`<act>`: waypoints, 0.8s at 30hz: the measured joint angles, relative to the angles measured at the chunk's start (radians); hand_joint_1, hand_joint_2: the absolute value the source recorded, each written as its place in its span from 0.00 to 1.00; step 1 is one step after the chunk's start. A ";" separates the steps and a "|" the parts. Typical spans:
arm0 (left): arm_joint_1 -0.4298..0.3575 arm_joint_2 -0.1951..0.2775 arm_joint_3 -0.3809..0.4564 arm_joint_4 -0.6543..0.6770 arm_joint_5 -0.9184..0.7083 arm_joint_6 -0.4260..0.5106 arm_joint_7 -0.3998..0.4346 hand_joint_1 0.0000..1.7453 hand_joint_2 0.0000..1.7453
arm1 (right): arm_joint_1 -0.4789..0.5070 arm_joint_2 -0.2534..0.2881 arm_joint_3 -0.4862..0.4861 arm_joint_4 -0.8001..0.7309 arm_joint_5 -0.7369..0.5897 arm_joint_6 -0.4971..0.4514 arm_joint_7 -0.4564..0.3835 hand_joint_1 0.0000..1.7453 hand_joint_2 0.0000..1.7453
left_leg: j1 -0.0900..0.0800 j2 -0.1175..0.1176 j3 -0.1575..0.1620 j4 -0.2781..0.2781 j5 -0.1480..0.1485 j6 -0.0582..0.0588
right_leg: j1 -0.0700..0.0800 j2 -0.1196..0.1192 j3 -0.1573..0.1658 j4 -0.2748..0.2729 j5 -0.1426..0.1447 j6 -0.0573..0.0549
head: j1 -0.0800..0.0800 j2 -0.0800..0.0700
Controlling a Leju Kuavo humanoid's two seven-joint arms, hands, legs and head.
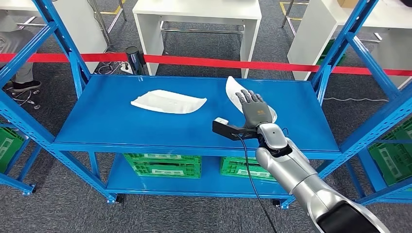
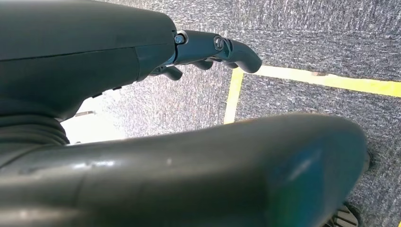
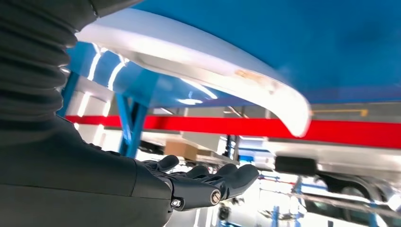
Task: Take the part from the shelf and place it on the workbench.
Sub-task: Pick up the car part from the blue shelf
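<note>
The right robot hand (image 1: 252, 108), fingers spread and holding nothing, hovers over the white part (image 1: 234, 90) right of centre on the blue shelf (image 1: 111, 121); slide fingers under its raised edge before closing, avoiding the other white part (image 1: 167, 102)

White parts (image 1: 168, 102), blue shelf (image 1: 111, 121), red tape (image 1: 204, 61)

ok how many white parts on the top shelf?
2. One white part lies flat mid-shelf, clear of the hand. The other white part sits further right, partly hidden under the right hand hovering over it.
</note>
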 joint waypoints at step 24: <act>-0.001 -0.003 0.004 -0.001 -0.001 0.000 0.002 0.00 0.00 | 0.086 -0.047 -0.075 -0.097 0.027 0.008 0.034 0.00 0.00 | 0.008 0.005 0.039 -0.030 -0.012 0.025 | -0.027 -0.007 -0.136 0.273 -0.105 0.043 | 0.003 0.000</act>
